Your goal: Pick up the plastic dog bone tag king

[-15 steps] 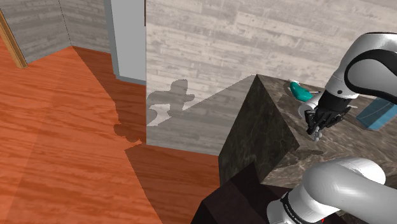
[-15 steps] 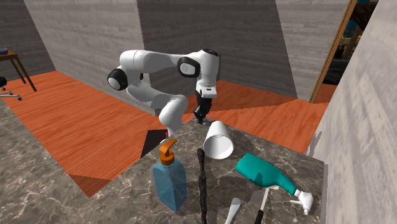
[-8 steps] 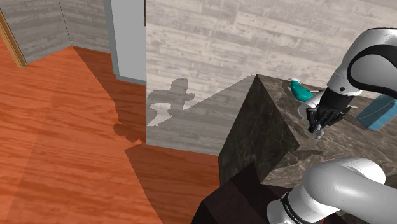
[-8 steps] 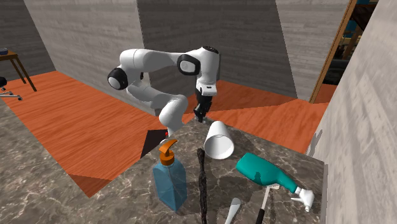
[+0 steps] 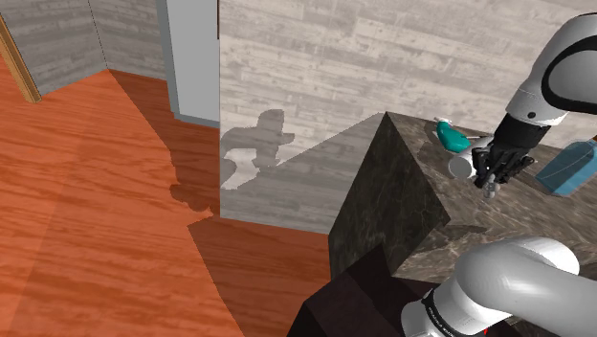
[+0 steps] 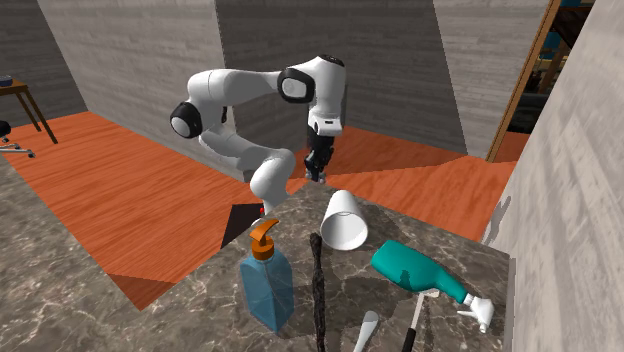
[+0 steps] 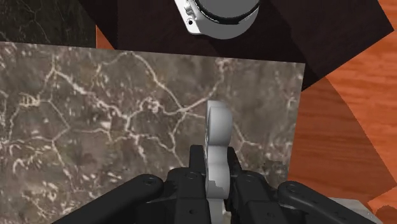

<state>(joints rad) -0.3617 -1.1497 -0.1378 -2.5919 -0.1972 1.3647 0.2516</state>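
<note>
Claw (image 7: 215, 167) is clamped on one end of the grey bone tag (image 7: 217, 130). Tag's long axis runs straight out past the fingertips and looks clear of the marble counter (image 7: 95, 114).

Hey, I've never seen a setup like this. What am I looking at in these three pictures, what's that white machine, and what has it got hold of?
It is a white robot arm standing on a box, with a black two-fingered hand at its end. One picture looks from beside the arm's stand. Another faces the arm across a dark marble counter. The third comes from a camera on the hand itself. On the counter are a white cup on its side, a blue pump bottle standing upright, a teal spray bottle lying down and a long black stick. In the hand's own picture the two fingers are closed on a pale grey bone-shaped tag, holding it above the counter.
</note>
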